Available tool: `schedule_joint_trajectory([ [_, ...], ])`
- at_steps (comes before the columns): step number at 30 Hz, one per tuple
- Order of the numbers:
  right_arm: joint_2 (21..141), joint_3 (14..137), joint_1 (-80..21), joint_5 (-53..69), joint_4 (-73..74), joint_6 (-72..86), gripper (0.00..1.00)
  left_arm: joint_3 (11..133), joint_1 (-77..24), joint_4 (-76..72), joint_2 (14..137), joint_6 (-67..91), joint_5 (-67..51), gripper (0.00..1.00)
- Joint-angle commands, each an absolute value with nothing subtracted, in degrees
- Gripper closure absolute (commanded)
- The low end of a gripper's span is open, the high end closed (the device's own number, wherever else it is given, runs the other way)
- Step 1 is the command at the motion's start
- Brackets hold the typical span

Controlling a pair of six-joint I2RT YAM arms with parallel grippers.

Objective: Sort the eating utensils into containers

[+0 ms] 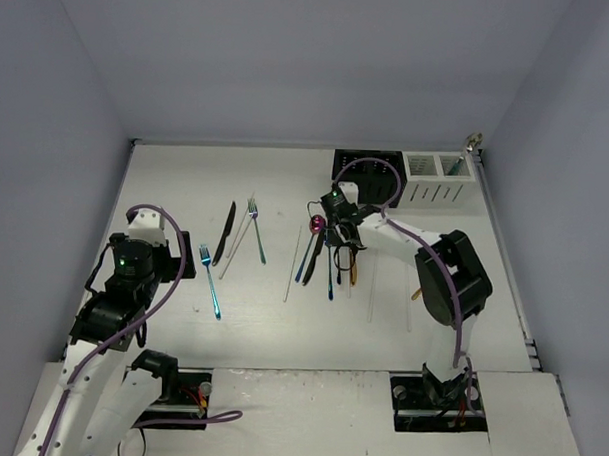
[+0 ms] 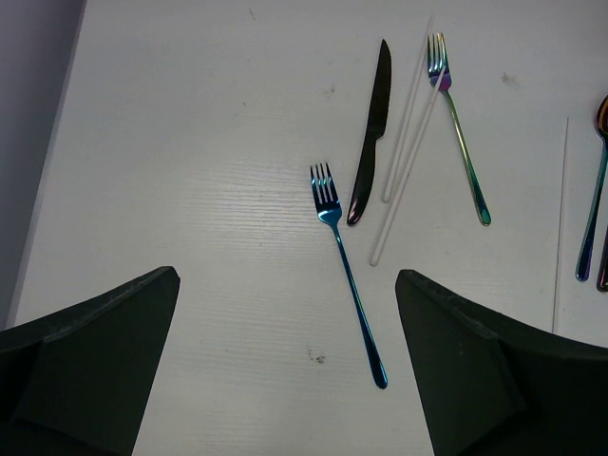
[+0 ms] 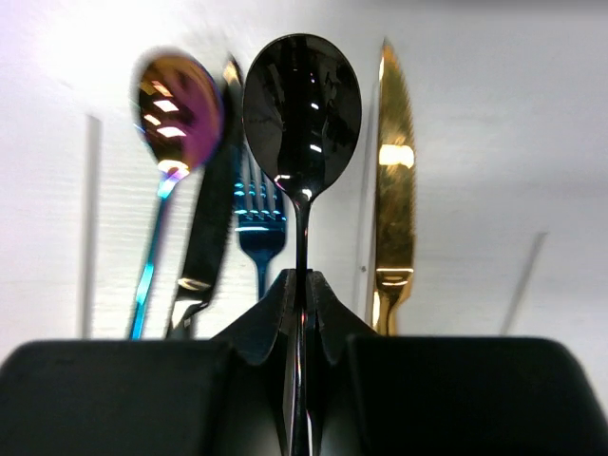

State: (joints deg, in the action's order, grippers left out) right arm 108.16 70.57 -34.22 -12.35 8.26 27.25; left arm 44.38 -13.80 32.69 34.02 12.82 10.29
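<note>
From above, we see the right gripper (image 1: 337, 227) low over a cluster of utensils (image 1: 328, 267) right of centre; its own body hides the jaws from here. The black caddy (image 1: 367, 176) and white caddy (image 1: 436, 179) stand side by side at the far right of the table, beyond that cluster. The left gripper (image 1: 176, 256) hangs over the near left.

In the left wrist view its jaws are spread wide with nothing between them. A blue fork (image 2: 344, 266) lies ahead. Farther off are a black knife (image 2: 370, 133), two white chopsticks (image 2: 404, 142) and an iridescent fork (image 2: 459, 133), one chopstick crossing that fork's neck.

In the right wrist view the jaws are pinched tight on the thin handle of a black spoon (image 3: 302, 109), bowl pointing away. A gold knife (image 3: 393, 190) lies just right of it and an iridescent spoon (image 3: 177, 112), blurred, to the left. We cannot tell whether the black spoon has left the table.

We judge the grip risky. The handle is slim and glossy, so the spoon may pivot or slip on the way to a caddy. The neighbours lie so close that a crooked lift could drag them. A drooping bowl might also catch a caddy rim.
</note>
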Motion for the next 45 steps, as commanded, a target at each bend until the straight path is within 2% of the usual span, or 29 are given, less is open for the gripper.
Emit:
schedule_joint_trajectory([
  [1,94.3,79.2,-34.4,-19.9,7.0,20.0,1.0,45.4,-13.4,29.8,34.8,13.7,10.0,0.03],
  [5,89.3,84.5,-31.8,-27.7,4.5,10.0,1.0,45.4,-13.4,29.8,34.9,13.6,10.2,0.03],
  [9,86.1,85.8,-21.5,-22.4,-2.4,5.5,1.0,45.4,-13.4,29.8,34.9,13.5,10.5,0.03],
  [14,85.1,81.5,-12.9,-19.2,-20.1,-3.9,1.0,45.4,-13.4,29.6,34.8,13.4,10.7,0.03],
  [18,87.7,79.6,-4.9,-14.1,-32.7,-5.5,1.0,45.5,-13.4,29.6,34.6,13.4,11.1,0.03],
  [21,92.5,81.9,-1.4,-11.8,-36.6,-5.5,1.0,45.6,-13.4,29.5,34.4,13.3,11.5,0.03],
  [33,108.7,91.1,7.6,-6.7,-40.1,-3.6,1.0,45.4,-13.4,27.9,33.8,12.8,12.2,0.03],
  [45,117.9,97.6,8.6,-3.9,-42.0,-0.1,1.0,45.1,-12.8,26.5,35.3,12.4,11.4,0.03],
])
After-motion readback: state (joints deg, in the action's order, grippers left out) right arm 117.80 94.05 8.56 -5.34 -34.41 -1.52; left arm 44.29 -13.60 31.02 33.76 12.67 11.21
